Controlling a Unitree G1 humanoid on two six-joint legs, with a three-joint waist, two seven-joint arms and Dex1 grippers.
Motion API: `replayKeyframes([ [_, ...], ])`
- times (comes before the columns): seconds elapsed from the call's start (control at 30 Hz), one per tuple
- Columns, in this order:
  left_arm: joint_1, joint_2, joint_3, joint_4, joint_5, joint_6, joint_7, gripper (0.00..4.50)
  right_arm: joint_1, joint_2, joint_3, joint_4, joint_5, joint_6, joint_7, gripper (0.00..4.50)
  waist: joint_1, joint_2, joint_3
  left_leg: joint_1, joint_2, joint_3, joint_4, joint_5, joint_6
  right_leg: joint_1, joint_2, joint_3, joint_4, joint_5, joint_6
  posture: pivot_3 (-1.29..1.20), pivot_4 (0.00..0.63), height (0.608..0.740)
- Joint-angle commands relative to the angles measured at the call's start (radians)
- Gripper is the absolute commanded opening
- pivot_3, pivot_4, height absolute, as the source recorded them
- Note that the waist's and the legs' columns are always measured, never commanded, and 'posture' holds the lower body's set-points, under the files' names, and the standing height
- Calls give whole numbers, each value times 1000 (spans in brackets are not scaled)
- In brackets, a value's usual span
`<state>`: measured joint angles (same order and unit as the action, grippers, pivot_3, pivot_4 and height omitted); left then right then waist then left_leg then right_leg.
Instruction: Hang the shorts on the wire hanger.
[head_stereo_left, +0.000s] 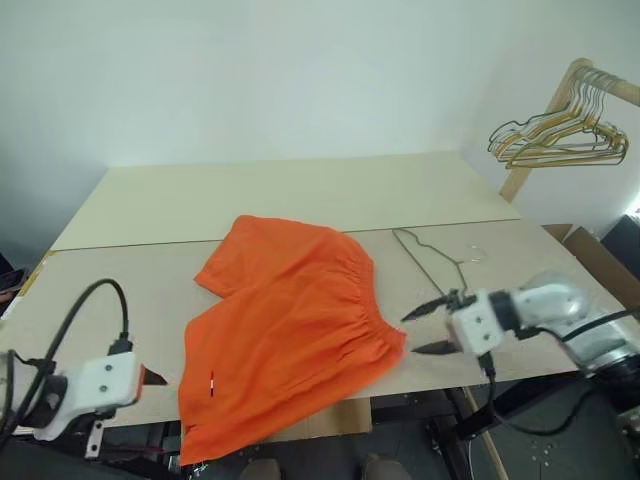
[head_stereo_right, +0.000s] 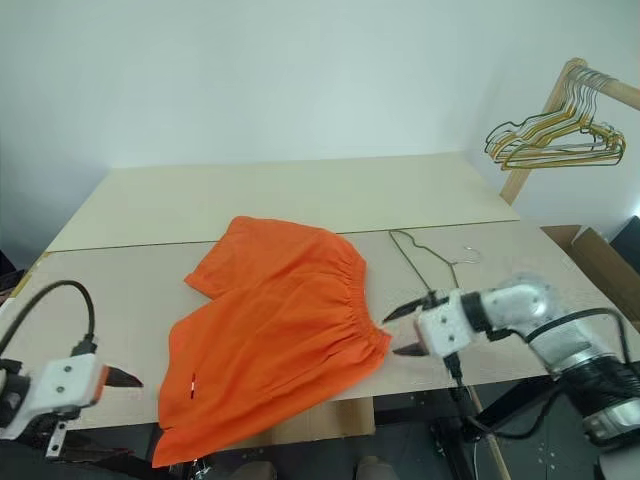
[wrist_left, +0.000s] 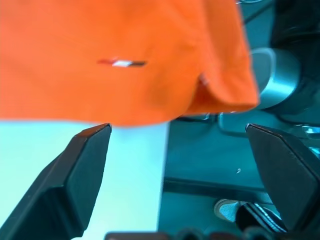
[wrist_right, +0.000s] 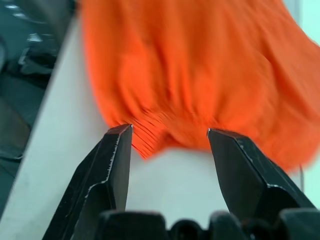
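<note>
Orange shorts (head_stereo_left: 290, 335) lie flat on the worktop (head_stereo_left: 300, 190), wire hanger (head_stereo_left: 430, 258) apart and unthreaded, left hand (head_stereo_left: 155, 378) and right hand (head_stereo_left: 425, 330) both open, empty.

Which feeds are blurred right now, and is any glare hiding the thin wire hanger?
Right wrist view: the bright orange fabric shorts are smeared, waistband gathers soft. Left wrist view: the shorts' hem is blurred. Left eye view: sharp, even light, no glare on the thin olive-grey wire hanger.
</note>
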<state>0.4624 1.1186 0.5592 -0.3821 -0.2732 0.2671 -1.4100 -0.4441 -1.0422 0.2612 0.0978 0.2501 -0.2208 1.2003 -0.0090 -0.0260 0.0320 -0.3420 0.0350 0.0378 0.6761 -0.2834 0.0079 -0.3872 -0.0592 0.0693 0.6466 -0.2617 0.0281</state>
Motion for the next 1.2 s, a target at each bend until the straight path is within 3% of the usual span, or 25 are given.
replayKeyframes([
  [0.03,-107,-43,31,14,-164,30,-3,4471,-85,49,-60,39,-22,376,-155,2830,-1,0,0,0,0,0,0,0,0,-1,0,0,0,0,0,70,0,740],
  [0.27,-311,-164,-91,-70,-425,173,79,4471,-233,261,-113,278,-94,833,-459,2830,-6,-1,0,-7,-1,0,0,0,0,-7,2,0,1,4,6,38,0,740],
  [0.43,-408,-203,-166,-107,-531,232,122,4471,-255,323,-98,380,-122,839,-456,2830,-4,0,0,-20,-2,-2,1,0,0,-18,1,0,1,5,7,25,0,740],
  [0.8,-459,-221,-246,-128,-564,247,152,4471,-275,392,-57,556,-209,811,-403,2830,-28,0,0,-19,-2,-2,1,0,0,-16,2,0,1,5,7,33,0,740],
  [0.9,-455,-220,-246,-128,-558,242,155,4500,-273,392,-33,561,-229,818,-367,2294,-29,-1,0,-18,-2,-3,1,0,0,-15,2,0,1,5,7,40,0,740],
  [1.1,-441,-223,-250,-132,-544,230,155,4500,-283,411,-14,591,-266,843,-354,198,-30,-1,-1,-17,-2,-3,1,0,0,-14,2,0,1,5,7,47,0,740],
  [1.2,-438,-225,-251,-132,-539,223,161,4500,-291,420,-17,612,-287,845,-372,35,-31,-2,-1,-14,-2,-3,1,0,0,-11,2,0,1,5,7,47,0,740],
])
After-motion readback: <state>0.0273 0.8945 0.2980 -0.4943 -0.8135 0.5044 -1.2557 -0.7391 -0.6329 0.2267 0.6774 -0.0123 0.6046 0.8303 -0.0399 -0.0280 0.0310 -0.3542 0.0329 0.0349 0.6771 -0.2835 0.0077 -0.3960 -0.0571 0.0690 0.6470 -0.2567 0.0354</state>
